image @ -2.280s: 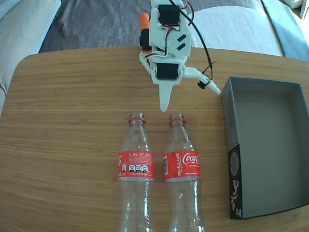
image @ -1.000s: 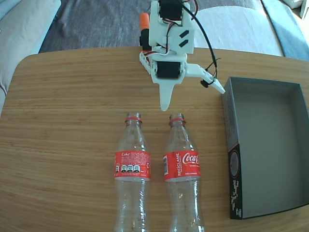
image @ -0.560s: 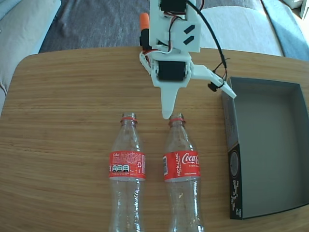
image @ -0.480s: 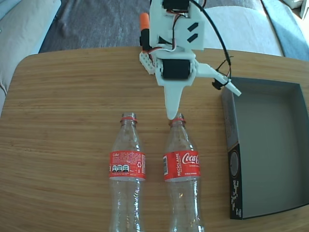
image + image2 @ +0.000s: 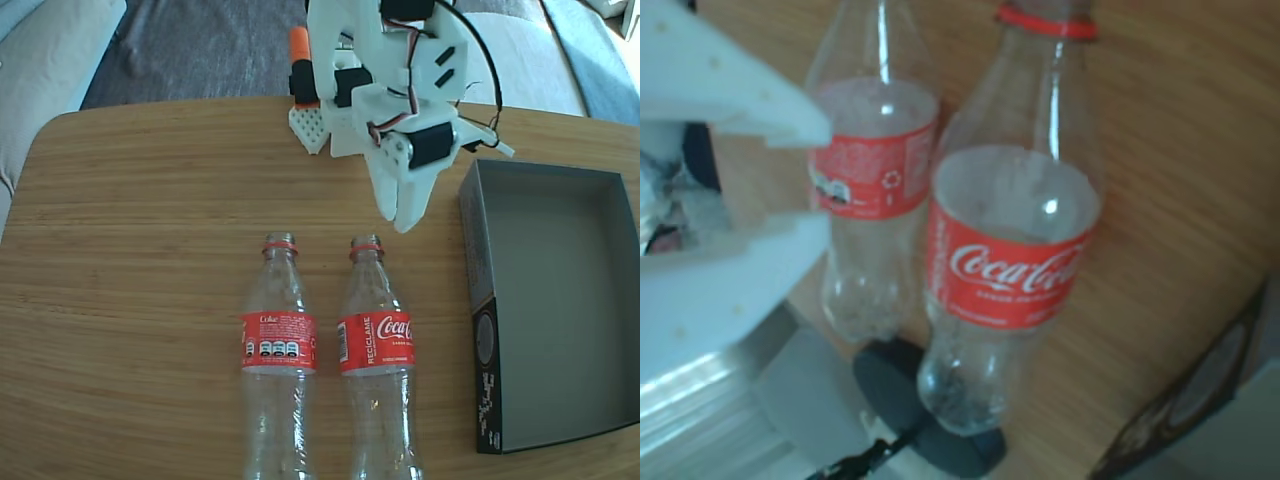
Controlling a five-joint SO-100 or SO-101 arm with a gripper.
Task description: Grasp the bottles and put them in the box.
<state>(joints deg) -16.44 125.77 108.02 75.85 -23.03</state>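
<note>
Two clear capless Coca-Cola bottles lie side by side on the wooden table, necks toward the arm: the left bottle (image 5: pixel 279 345) and the right bottle (image 5: pixel 375 342). In the wrist view the right bottle (image 5: pixel 1012 235) fills the middle, with the left bottle (image 5: pixel 872 170) beside it. The dark grey box (image 5: pixel 480 260) stands to the right of them, and a corner of the box (image 5: pixel 1185 415) shows in the wrist view. My white gripper (image 5: pixel 455 190) hovers beyond the right bottle's mouth, between it and the box. It is open and holds nothing, as the gripper (image 5: pixel 820 178) also shows in the wrist view.
The arm's base with an orange part (image 5: pixel 299 55) stands at the table's far edge. Grey cushions lie behind the table. A black round foot with a cable (image 5: pixel 925 420) sits past the bottles' bottoms in the wrist view.
The gripper has swung right and turned, its tip leaving the right bottle's mouth toward the box. The left bottle has rolled slightly right, closer to the other.
</note>
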